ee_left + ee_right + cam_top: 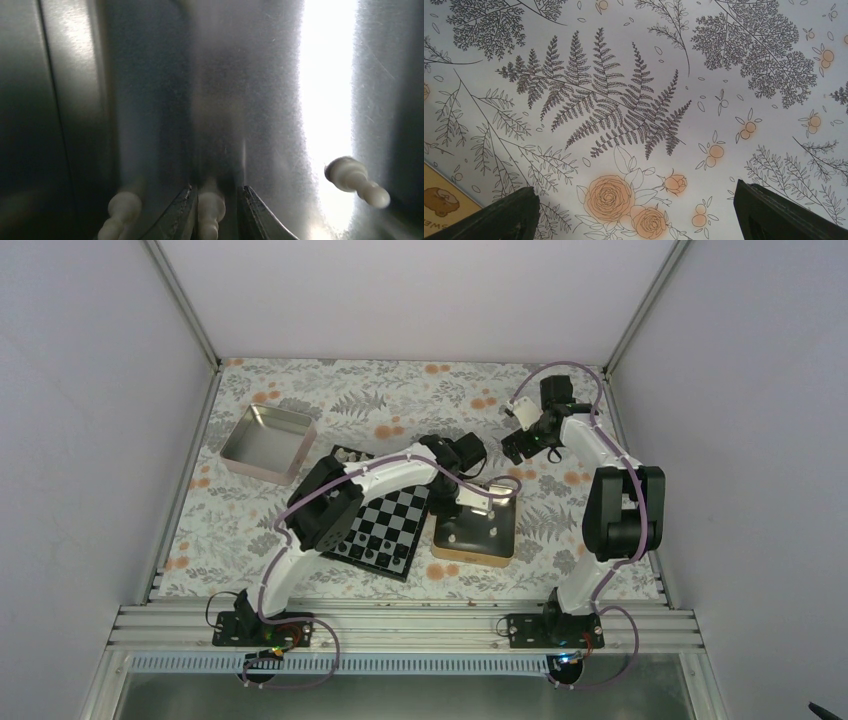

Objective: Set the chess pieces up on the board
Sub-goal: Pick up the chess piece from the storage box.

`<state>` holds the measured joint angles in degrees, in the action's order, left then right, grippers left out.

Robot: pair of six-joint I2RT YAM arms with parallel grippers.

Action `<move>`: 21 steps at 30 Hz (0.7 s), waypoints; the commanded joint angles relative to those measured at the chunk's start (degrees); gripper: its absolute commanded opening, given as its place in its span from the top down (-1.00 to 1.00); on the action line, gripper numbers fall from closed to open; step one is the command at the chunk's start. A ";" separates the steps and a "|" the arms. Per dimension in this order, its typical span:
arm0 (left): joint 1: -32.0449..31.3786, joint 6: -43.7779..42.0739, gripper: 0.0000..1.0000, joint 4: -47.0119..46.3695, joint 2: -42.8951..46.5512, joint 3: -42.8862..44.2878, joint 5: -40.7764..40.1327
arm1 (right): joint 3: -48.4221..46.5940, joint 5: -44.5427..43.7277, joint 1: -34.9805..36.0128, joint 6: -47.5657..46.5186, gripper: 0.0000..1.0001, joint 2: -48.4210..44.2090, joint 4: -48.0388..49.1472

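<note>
- The left pincer reaches down inside the gold tin, which sits near the middle of the table, just right of the board.
- Its jaws are drawn in narrow, with only a slim gap between the two dark fingertips.
- A white piece stands in that gap, not yet held between the tips, on the shiny tin floor; the wrist view is blurred, so its shape is hard to make out.
- Two more chess pieces lie loose on the tin floor, one to the right, well apart from the fingers, and one just left of the left fingertip.
- The right pincer hangs over the flowered cloth at the far right of the table, its jaws spread wide with nothing between them and touching nothing.
- A corner of the gold tin shows at the lower left edge of the right wrist view.
- The board lies flat and turned at an angle, left of the gold tin, partly hidden under the left arm; a few small pieces stand along its far edge, white in colour.
- A silver tin sits at the far left, well apart from the board.
</note>
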<state>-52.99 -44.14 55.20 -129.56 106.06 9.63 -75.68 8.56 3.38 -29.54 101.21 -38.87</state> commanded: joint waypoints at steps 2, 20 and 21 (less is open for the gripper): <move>-0.50 0.26 0.58 -0.14 -1.18 -0.50 -0.11 | 0.58 1.61 0.55 -0.69 -1.00 0.54 -0.60; -1.44 -1.07 0.59 3.37 -2.64 3.56 -5.58 | 0.55 2.25 0.53 -1.04 -1.00 0.50 -1.03; -1.61 -1.23 0.59 3.81 -2.94 4.01 -5.73 | 0.55 2.33 0.50 -1.05 -1.00 0.47 -0.99</move>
<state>-53.67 -44.40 56.66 -130.78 107.42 6.00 -75.68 9.65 3.38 -29.98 101.27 -39.51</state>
